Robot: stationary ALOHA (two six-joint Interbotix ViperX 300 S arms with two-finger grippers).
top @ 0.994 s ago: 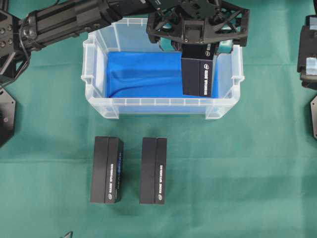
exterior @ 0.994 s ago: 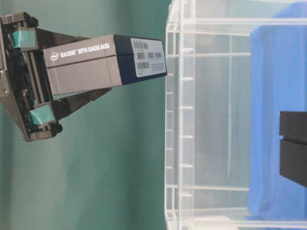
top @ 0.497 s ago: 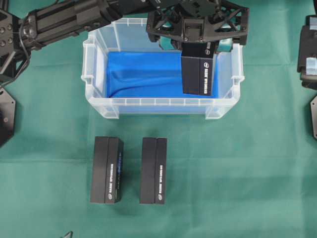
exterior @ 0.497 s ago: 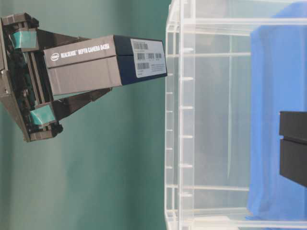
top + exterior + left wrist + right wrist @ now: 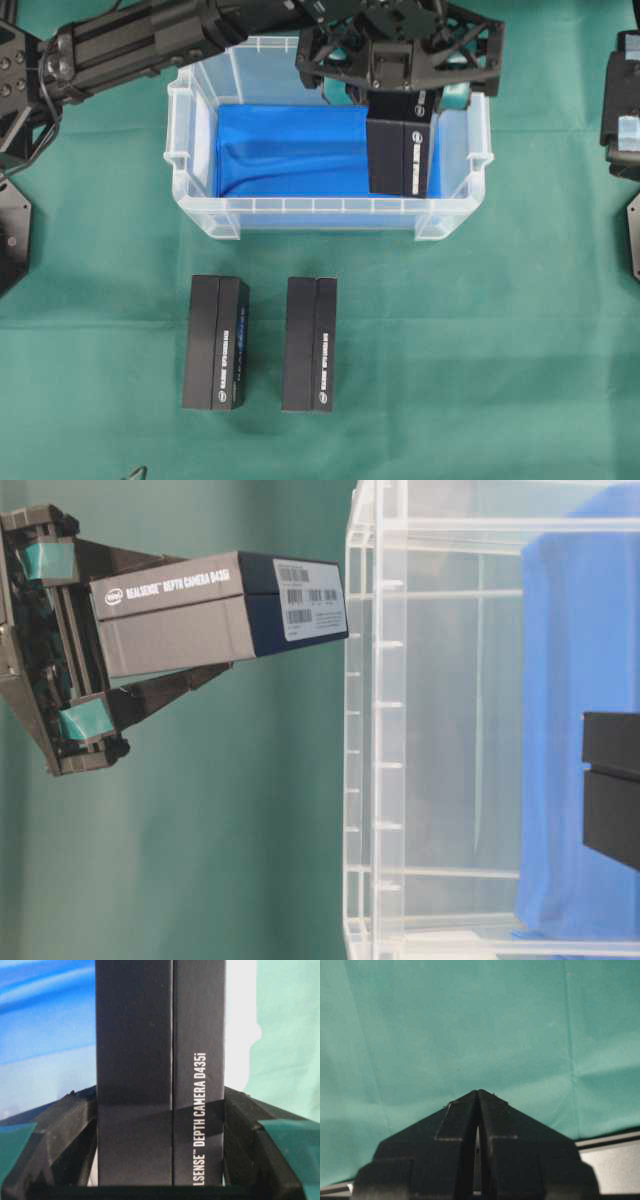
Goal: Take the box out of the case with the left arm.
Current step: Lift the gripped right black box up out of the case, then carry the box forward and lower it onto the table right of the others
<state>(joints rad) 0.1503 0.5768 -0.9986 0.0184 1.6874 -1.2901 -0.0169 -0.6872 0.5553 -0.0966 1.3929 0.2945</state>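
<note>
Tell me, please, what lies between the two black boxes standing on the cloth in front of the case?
Nothing: between the left box and the right box only bare green cloth shows, seen in the overhead view.

box top: the left gripper [image 5: 400, 95] covers the top end of the box [image 5: 401, 155] from above.
box print: in the wrist view the box [image 5: 160, 1075] runs off the top edge and the gripper hides its lower end, so its first word is cut.
case: the case [image 5: 375, 730] is cut off on the right in the table-level view.
right gripper: only the fingers [image 5: 462, 1160] show; the rest is out of the picture.
label: the small print on the label [image 5: 310, 600] is too tiny to read.
</note>
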